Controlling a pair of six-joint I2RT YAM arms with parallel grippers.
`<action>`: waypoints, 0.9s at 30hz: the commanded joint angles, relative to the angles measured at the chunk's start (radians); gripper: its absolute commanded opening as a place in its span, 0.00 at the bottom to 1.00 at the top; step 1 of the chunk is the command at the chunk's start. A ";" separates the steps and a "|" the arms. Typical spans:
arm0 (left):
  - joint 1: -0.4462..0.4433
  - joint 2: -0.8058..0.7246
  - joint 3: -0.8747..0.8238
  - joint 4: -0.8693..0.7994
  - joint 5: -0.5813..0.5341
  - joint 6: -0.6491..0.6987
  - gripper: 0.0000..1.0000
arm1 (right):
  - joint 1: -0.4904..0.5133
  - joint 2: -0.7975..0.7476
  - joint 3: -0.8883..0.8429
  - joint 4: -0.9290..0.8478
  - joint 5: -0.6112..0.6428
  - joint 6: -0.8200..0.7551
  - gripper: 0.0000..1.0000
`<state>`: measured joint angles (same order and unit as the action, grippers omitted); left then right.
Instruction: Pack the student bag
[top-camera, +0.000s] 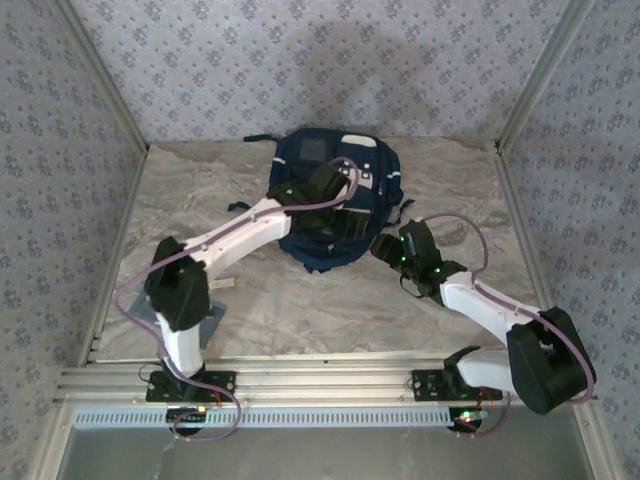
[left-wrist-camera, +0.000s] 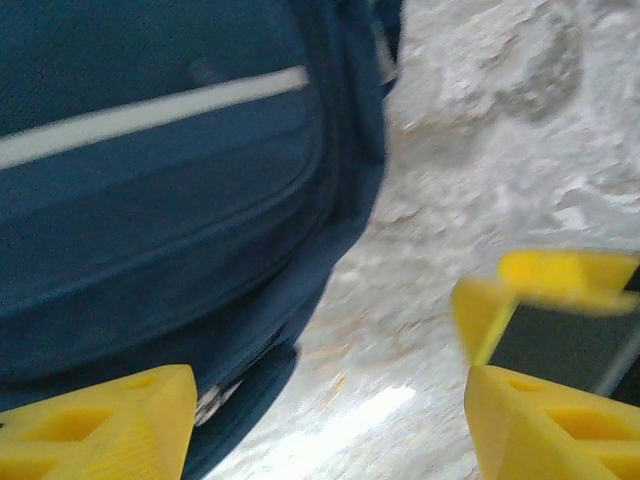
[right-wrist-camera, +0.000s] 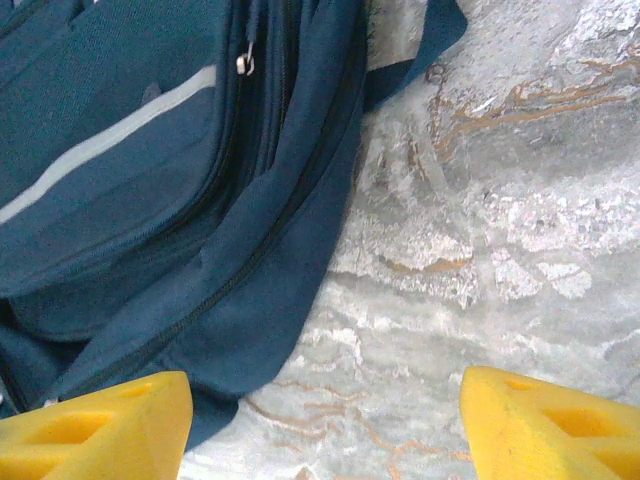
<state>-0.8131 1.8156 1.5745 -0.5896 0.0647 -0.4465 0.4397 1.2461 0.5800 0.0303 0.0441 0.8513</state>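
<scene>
Student bag (top-camera: 300, 160) (left-wrist-camera: 150, 200) (right-wrist-camera: 130, 170), a large navy-blue fabric backpack with white trim stripes, lay flat in the upper middle of the overhead frame on the grey marble-patterned tabletop (top-camera: 200, 190). The left gripper (top-camera: 347, 226) (left-wrist-camera: 325, 430) hovered over the bag's lower part, its yellow fingers (left-wrist-camera: 100, 425) spread wide with nothing between them. The right gripper (top-camera: 383, 245) (right-wrist-camera: 325, 420), just right of the bag's lower right corner, was likewise released and empty. In both wrist views the bag lay at upper left, bare marble at right.
</scene>
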 joint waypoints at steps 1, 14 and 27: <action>-0.006 -0.101 -0.174 0.149 -0.102 -0.044 0.68 | -0.016 0.045 0.052 0.070 -0.022 0.066 0.74; -0.032 -0.125 -0.439 0.405 -0.197 -0.130 0.64 | -0.009 0.319 0.175 0.256 -0.074 0.261 0.68; -0.035 -0.022 -0.425 0.417 -0.247 -0.190 0.55 | 0.003 0.398 0.175 0.362 -0.092 0.324 0.08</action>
<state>-0.8436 1.7805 1.1400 -0.1745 -0.1455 -0.6147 0.4309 1.6367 0.7364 0.3267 -0.0414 1.1637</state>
